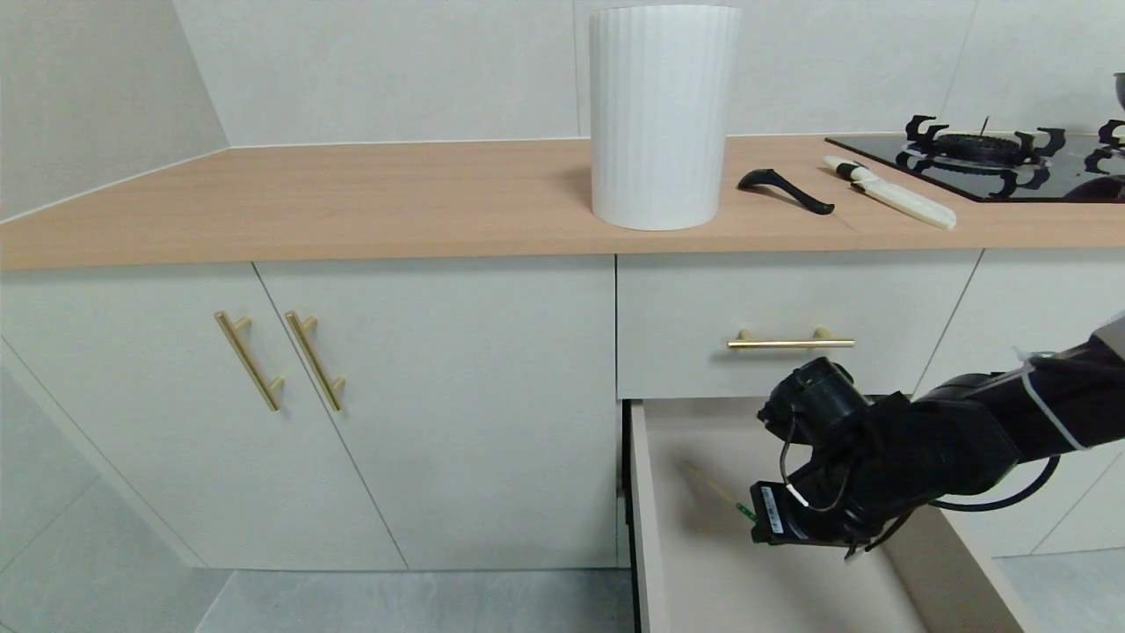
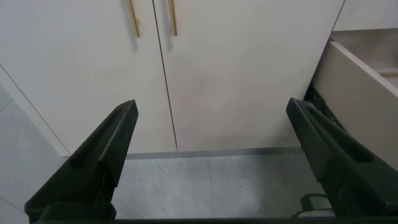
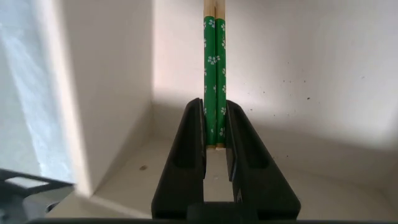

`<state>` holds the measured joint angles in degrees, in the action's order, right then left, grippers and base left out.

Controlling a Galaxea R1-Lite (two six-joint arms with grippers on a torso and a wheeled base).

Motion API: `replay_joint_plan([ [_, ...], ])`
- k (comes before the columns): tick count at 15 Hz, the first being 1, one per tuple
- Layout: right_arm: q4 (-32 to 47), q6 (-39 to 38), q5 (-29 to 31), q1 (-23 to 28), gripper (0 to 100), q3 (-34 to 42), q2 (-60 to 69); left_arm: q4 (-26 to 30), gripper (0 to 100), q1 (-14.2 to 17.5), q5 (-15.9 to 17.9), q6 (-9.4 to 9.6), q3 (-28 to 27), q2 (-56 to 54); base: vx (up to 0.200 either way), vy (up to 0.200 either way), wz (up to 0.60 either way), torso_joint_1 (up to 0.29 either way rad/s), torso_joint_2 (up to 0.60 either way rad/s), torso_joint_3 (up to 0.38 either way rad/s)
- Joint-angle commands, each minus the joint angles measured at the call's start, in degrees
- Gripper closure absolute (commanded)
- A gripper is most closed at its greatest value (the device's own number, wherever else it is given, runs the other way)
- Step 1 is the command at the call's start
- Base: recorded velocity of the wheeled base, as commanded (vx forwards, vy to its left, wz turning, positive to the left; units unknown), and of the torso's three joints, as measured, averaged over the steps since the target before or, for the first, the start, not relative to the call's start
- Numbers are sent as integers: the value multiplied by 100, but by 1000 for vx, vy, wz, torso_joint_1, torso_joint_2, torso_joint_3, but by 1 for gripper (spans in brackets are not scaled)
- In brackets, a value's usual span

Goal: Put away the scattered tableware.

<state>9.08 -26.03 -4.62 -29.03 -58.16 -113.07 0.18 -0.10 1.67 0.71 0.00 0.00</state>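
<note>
Two green-patterned chopsticks (image 3: 215,74) sit pinched in the right tool (image 3: 215,107), their length running straight out from it toward the far left, low inside the open drawer (image 1: 644,492), while the left tool (image 2: 211,107) hangs spread.

We see pale tiled walls (image 1: 395,70) behind the wooden countertop (image 1: 352,198), cream brass-handled cabinets (image 1: 439,396) beneath it, grey floor (image 1: 422,602) below.
</note>
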Motion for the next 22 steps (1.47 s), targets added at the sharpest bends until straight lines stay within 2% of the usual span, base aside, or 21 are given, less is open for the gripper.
replay_joint_plan([
  [1,-205,-122,23,-7,100,7,-409,-1,0,1,0,0,0,0,0,0,0,0,0,0],
  [11,-794,-175,277,-33,100,15,-1288,-1,0,1,0,0,0,0,0,0,0,0,0,0],
  [22,-961,-192,286,-33,100,7,-1446,-1,0,1,0,0,0,9,0,0,0,0,0,0],
])
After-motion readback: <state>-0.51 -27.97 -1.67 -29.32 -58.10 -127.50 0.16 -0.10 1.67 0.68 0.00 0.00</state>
